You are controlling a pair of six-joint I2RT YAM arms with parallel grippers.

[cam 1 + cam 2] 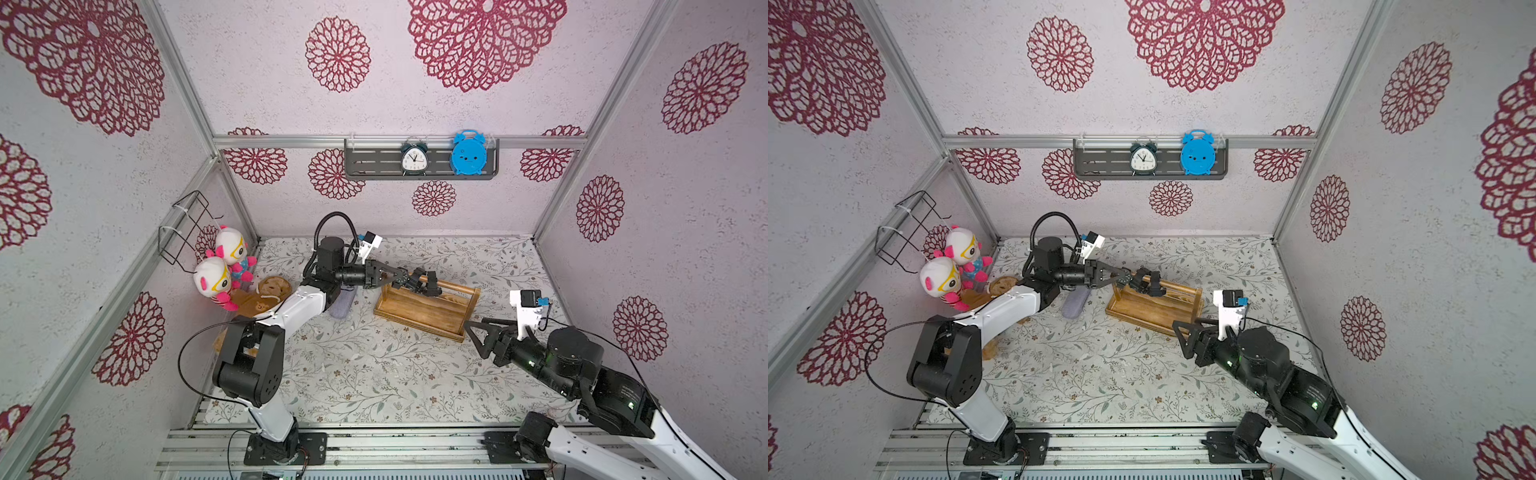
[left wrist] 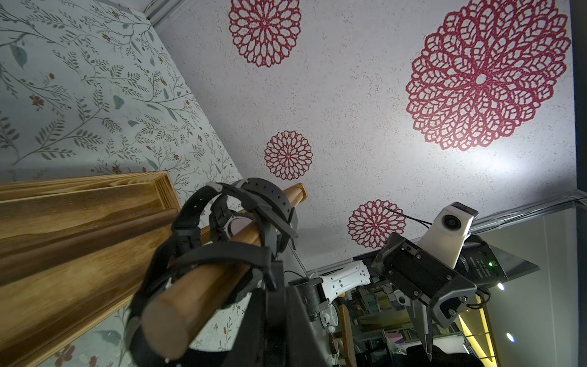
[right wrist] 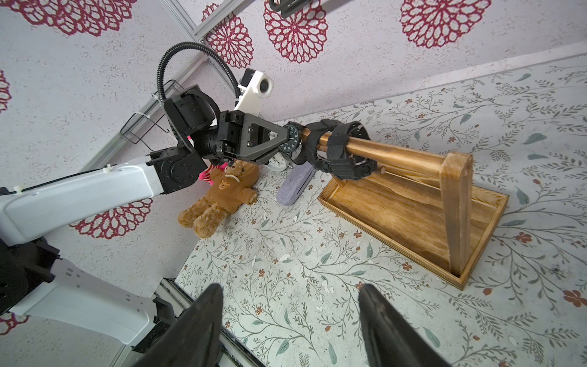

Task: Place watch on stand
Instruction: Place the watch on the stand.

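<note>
- Gripping a black watch (image 3: 292,141) with a round dark dial, the left gripper (image 1: 402,277) is clamped shut at the free end of the stand's bar.
- The left wrist view shows a matte strap looped around the tip of the smooth, round wooden bar (image 3: 397,159).
- Two more black rubbery watches (image 3: 341,149) ring the bar just beside it.
- The stand (image 3: 397,209) is grainy light-brown wood with a shallow rectangular tray and flat uprights.
- The right gripper (image 3: 290,287) hovers empty, its tapered black fingers spread wide over the floral tablecloth (image 1: 374,374) near the stand's corner.
</note>
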